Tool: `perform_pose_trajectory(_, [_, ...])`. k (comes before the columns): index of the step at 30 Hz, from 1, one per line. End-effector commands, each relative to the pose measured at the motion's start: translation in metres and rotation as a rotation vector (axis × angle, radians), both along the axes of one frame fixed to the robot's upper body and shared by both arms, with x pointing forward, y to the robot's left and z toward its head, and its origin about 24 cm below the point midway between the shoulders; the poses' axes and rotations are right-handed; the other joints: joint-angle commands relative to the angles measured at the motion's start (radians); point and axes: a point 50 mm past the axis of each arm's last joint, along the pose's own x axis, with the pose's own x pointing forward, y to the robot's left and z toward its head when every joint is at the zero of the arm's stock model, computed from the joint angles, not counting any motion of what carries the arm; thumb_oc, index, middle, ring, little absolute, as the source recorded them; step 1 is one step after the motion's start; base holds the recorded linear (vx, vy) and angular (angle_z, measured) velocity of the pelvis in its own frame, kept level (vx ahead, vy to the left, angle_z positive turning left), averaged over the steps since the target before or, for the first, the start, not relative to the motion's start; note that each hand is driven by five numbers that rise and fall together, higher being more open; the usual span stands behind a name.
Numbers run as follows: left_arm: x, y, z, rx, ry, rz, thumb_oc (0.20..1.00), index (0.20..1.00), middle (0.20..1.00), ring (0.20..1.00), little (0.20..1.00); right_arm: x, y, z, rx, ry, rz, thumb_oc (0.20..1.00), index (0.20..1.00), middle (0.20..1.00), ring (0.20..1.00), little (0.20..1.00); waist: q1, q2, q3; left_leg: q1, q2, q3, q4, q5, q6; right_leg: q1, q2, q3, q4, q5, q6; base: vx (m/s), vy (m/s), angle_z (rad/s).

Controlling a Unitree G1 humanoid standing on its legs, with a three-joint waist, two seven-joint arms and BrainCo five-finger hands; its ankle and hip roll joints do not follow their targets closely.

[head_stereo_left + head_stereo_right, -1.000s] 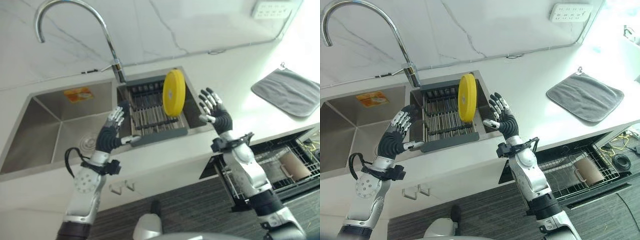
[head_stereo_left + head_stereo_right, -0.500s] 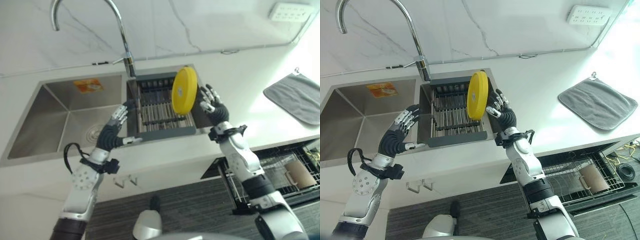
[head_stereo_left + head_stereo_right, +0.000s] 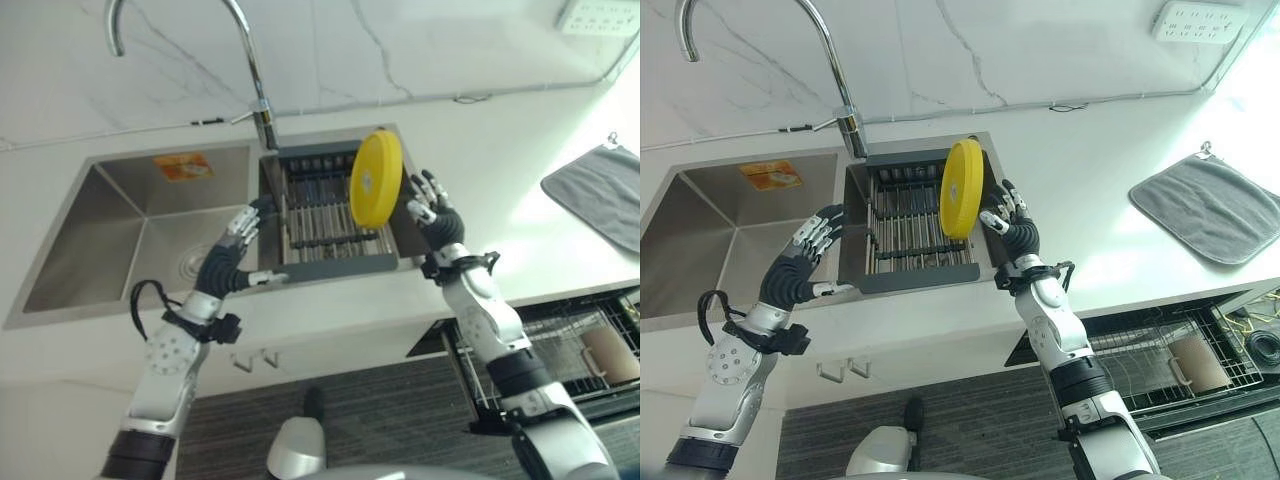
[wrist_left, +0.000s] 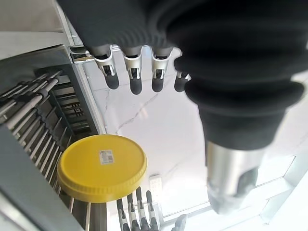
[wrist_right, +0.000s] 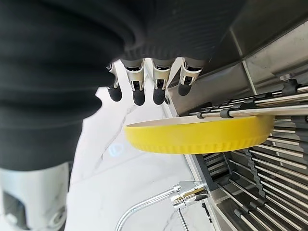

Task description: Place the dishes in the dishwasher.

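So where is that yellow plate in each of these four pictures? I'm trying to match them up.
Left eye view: yellow plate stands on edge in the dish rack, right of centre, by the right hand.
Right eye view: plate near the centre, upright in the rack.
Left wrist view: its round face shows low down.
Right wrist view: edge-on across the middle.
Shared landmark: the dish rack's bars.

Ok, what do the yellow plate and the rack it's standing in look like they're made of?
The plate looks like matte plastic: opaque even yellow, thick ribbed rim, no glaze shine. The rack seems to be bright metal rods, probably stainless, in a dark grey frame that looks plastic.
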Motion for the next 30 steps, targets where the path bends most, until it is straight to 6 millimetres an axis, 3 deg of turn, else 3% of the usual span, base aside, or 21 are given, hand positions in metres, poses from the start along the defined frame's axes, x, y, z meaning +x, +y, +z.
perform_pose_trajectory(1, [0.005, -0.010, 0.013, 0.006, -0.074, -0.080, 1.000, 1.000, 1.000, 1.000, 1.000, 0.007, -0.016, 0.032, 0.023, -0.131, -0.056, 1.000, 1.000, 1.000, 1.000, 1.000, 0.033, 0.057, -0.060, 0.055, 0.037, -0.042, -0.002, -0.125, -0.031, -0.031, 0.039, -0.011, 0.062, -0.018, -0.051, 0.00, 0.000, 0.00])
perform_pose_trajectory(17, [0.007, -0.009, 0.016, -0.001, -0.073, -0.119, 1.000, 1.000, 1.000, 1.000, 1.000, 0.026, -0.022, 0.032, 0.132, -0.045, -0.053, 1.000, 1.000, 1.000, 1.000, 1.000, 0.070, 0.056, -0.047, 0.053, 0.024, -0.083, -0.002, -0.126, -0.026, -0.021, 0.036, -0.019, 0.073, -0.025, -0.050, 0.03, 0.003, 0.04])
perform_pose_trajectory(30, [0.006, -0.001, 0.014, 0.018, -0.051, -0.105, 1.000, 1.000, 1.000, 1.000, 1.000, 0.035, -0.036, 0.047, 0.167, -0.065, -0.093, 1.000, 1.000, 1.000, 1.000, 1.000, 0.097, 0.059, -0.033, 0.041, 0.012, -0.116, -0.002, -0.122, -0.021, -0.019, 0.028, -0.025, 0.082, -0.023, -0.045, 0.01, 0.005, 0.06])
